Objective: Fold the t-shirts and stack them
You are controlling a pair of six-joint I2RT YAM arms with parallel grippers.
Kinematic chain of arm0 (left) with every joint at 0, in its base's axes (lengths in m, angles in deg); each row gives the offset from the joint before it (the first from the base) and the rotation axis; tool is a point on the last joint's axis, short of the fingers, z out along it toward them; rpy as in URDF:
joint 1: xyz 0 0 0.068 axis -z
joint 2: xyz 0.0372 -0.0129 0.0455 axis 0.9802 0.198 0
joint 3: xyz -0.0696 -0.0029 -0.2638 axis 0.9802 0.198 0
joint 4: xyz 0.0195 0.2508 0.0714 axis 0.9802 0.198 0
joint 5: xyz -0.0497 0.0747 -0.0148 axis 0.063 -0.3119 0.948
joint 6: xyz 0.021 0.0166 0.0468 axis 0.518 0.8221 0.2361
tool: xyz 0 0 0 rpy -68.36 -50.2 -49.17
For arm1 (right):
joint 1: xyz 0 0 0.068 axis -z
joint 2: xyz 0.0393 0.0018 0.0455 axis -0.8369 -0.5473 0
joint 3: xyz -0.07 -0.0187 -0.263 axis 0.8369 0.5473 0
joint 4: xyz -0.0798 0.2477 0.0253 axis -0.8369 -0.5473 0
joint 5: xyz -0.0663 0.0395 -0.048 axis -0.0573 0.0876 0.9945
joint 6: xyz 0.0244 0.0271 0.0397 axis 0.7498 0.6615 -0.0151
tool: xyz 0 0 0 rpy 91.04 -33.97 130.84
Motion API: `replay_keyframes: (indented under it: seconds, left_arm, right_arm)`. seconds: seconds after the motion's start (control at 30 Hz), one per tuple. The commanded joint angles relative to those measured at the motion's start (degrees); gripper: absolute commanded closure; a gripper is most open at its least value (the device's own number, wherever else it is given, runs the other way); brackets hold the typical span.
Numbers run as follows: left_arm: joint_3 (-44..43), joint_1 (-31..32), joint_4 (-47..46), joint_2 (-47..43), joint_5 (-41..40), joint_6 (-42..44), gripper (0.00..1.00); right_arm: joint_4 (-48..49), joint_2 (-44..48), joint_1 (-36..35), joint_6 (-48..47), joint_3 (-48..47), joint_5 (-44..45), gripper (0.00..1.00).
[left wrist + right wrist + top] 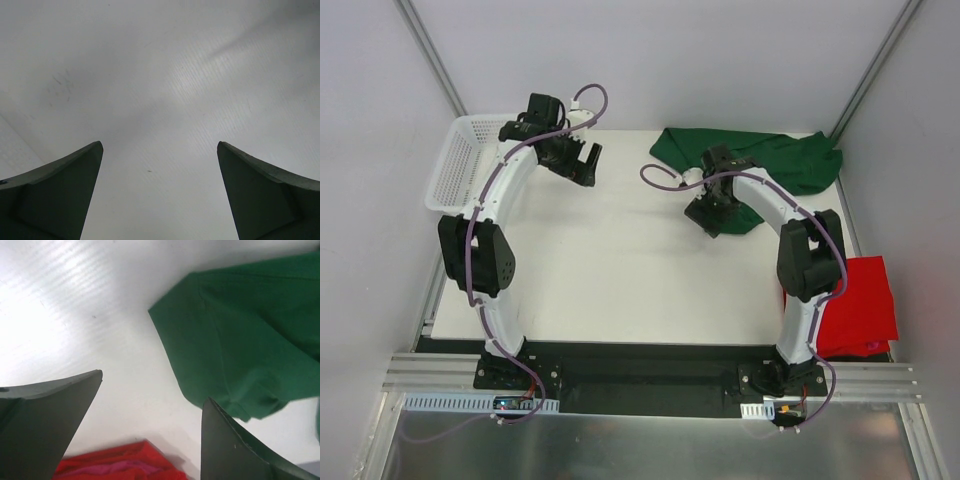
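The right gripper (715, 215), jaws apart, hovers over the green shirt (775, 160) at the table's (620, 280) far right corner. Likely next: pinch its hem. The left gripper (582, 165) gapes empty.

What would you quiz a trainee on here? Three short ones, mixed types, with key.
1. Multiple choice: the right hand is nearest which item? A) green t-shirt B) red t-shirt C) basket
2. True or false: the red t-shirt lies in the basket.
3. What is between the fingers of the left hand?
Key: 1 A. 2 False; the red t-shirt lies at the table's near right edge, the basket at the far left. 3 Nothing; it is open.
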Motion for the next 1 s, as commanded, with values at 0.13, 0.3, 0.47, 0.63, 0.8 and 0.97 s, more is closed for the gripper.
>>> replay_keyframes:
  seconds: [0.13,0.3,0.47,0.63,0.8,0.97]
  left_arm:
    - [-0.2,2.3,2.8,-0.6,0.8,-1.0,0.01]
    - [1.9,2.3,2.8,-2.8,0.6,-0.3,0.01]
    - [4.1,2.3,2.7,-5.3,0.6,0.3,0.01]
    - [5.9,2.3,2.7,-6.3,2.0,-0.1,0.01]
    - [7.0,2.3,2.0,-6.9,2.4,-0.1,0.01]
    - [7.2,2.3,1.9,-6.8,1.6,0.5,0.01]
  right_arm:
    - [6.5,-3.0,-2.1,1.6,1.4,-4.3,0.13]
    - [5.0,-11.7,-2.5,1.7,-5.0,-0.1,0.14]
    - [5.9,-15.9,-2.9,1.4,-9.9,9.8,0.13]
    - [9.2,-18.2,-2.9,1.0,-11.0,18.3,0.16]
    - [9.1,-17.4,-2.9,0.7,-9.8,17.7,0.64]
    - [5.7,-13.1,-4.5,-1.0,-4.7,8.2,0.99]
